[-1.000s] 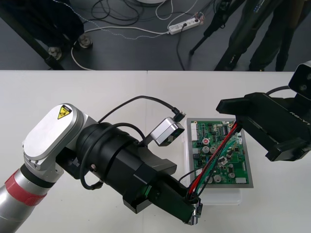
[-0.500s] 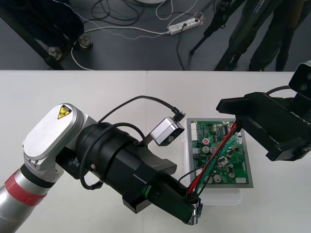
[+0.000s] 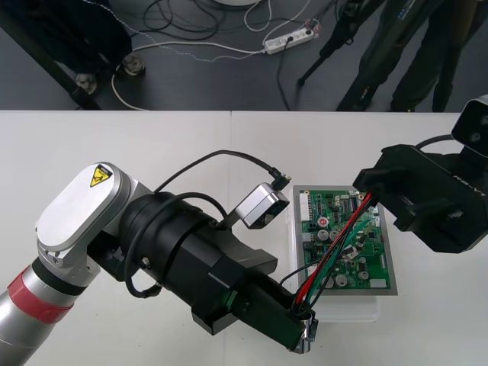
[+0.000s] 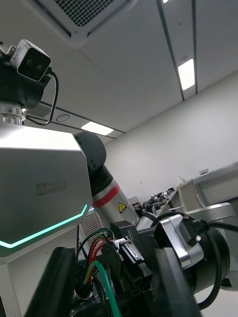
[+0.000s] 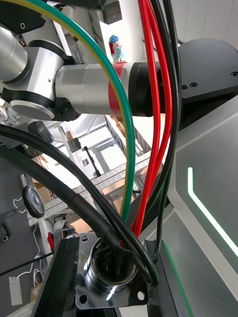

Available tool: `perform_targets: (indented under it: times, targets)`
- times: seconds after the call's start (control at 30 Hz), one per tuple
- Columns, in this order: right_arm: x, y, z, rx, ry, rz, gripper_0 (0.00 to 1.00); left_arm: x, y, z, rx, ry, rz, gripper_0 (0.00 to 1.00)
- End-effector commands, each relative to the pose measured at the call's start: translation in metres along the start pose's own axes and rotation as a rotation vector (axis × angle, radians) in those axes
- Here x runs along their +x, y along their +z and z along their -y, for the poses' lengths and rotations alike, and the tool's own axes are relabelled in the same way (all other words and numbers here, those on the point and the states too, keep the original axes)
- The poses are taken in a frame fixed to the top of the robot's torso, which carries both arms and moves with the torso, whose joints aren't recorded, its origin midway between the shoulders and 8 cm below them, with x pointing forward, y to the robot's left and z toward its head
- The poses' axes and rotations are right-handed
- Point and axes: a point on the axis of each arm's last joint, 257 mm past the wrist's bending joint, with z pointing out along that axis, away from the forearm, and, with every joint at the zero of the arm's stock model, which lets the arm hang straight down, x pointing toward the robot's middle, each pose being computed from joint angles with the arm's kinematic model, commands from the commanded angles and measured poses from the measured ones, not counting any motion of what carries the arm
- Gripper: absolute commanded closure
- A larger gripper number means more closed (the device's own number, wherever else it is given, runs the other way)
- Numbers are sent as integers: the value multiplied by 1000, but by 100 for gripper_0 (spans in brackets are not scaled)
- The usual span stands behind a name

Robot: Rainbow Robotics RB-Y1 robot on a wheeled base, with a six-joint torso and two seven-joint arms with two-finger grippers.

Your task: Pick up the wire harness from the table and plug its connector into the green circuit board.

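The wire harness (image 3: pixel 336 245) hung in the air between the two arms, slanting across the green circuit board (image 3: pixel 367 264), which sat on its white base (image 3: pixel 343 308) on the bench (image 3: pixel 229 145). The left gripper (image 3: pixel 303 332) was high above the table by the board's near edge, its fingers (image 5: pixel 59 277) closed on the round metal socket (image 5: pixel 111 280), with the flange seated between them. The right gripper (image 3: pixel 371 191) stood over the board's far right corner. Its fingers (image 4: pixel 54 282) flanked the small black plug (image 4: pixel 131 265) and the wires feeding it, and they were still closing on that end. The plug was not shown seated in the board. As for handling, the harness looked very light, and the thin red, black and green wires (image 5: pixel 148 124) looked limp, so they would sag or twist if let slack and give no push for insertion. The two rigid ends were the sensible places to hold it: the flanged socket for steadying, and the plug body itself for pressing home. Pulling hard on the strands could strain their joints, and the populated board looked delicate under any sideways force. No container was involved; the base carried just the board.
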Motion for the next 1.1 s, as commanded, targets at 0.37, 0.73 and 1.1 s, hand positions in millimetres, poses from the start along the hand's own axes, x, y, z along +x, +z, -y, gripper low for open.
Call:
perform_targets:
  times: [0.37, 0.73, 1.1]
  targets:
    - [-12, 20, -10, -82, -37, 52, 100, -18, 15, 10, 33, 78, 15, 100]
    - [-14, 20, -11, -82, -55, 57, 100, -24, 15, 8, 25, 87, 37, 100]
    - [-14, 20, -11, -82, -59, 58, 100, -34, 15, 4, 6, 130, 77, 0]
